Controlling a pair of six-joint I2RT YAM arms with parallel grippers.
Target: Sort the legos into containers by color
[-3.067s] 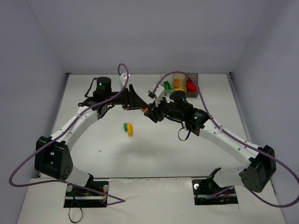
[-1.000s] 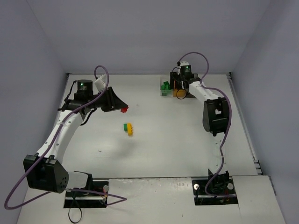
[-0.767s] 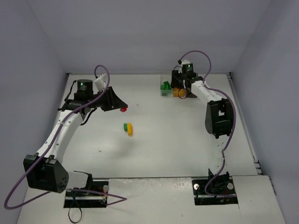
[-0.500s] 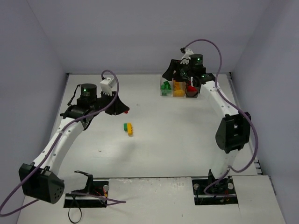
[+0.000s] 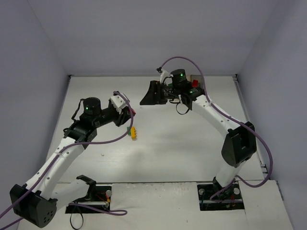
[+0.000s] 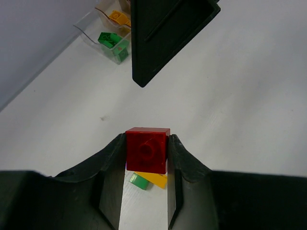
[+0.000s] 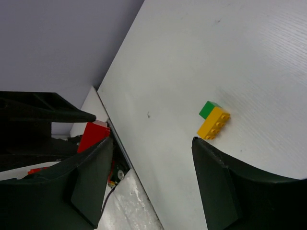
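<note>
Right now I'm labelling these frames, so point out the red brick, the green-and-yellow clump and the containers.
red brick [image 6: 147, 150]: left wrist view, middle of its near face.
green-and-yellow clump [image 7: 214, 123]: right wrist view, top of its yellow part.
containers [image 6: 88, 32]: left wrist view, clear side wall of the nearest compartment.

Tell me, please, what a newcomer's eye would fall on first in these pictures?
The red brick pinched between the left arm's fingers stands out first, held above the middle of the white table. Close by it a green-and-yellow pair of bricks lies on the table, and the right arm's fingers hang open farther back, near the clear boxes at the far edge.
</note>
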